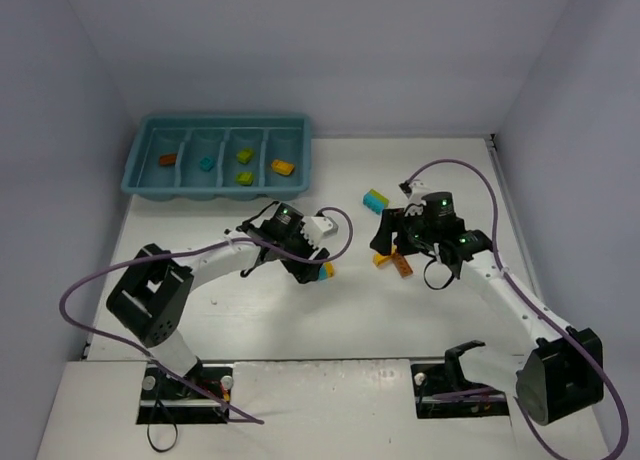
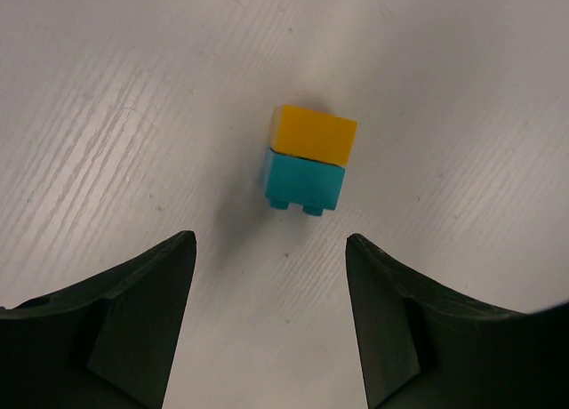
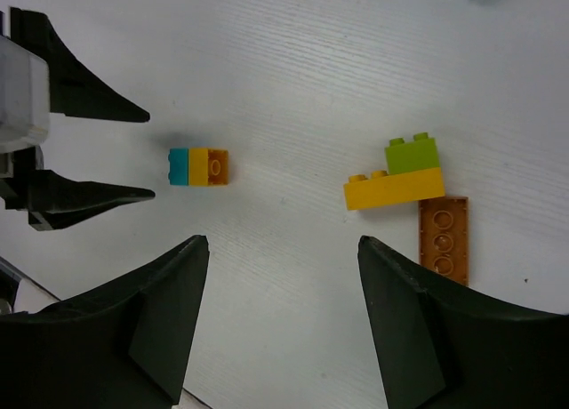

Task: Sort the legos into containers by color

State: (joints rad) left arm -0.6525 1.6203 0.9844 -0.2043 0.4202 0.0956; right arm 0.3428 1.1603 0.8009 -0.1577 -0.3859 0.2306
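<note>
Teal stuck to yellow, the pair [image 2: 308, 171] lay on the surface [image 2: 133, 89] close at 12 o'clock from the left claw [image 2: 269, 242], which stood apart and empty, long axis running 6 to 12 with teal nearer, while the right claw [image 3: 283, 242], likewise apart, hung farther off near other legos [image 3: 396, 188].

The black-and-white left arm [image 1: 215, 260] runs from its bent black elbow out to the right, and its black two-finger left gripper [image 2: 271, 244] angles downward with jaws spread wide. The matching right arm [image 1: 505, 285] reaches up and left, and its black right gripper [image 3: 283, 249] is also spread, facing the left one.
</note>
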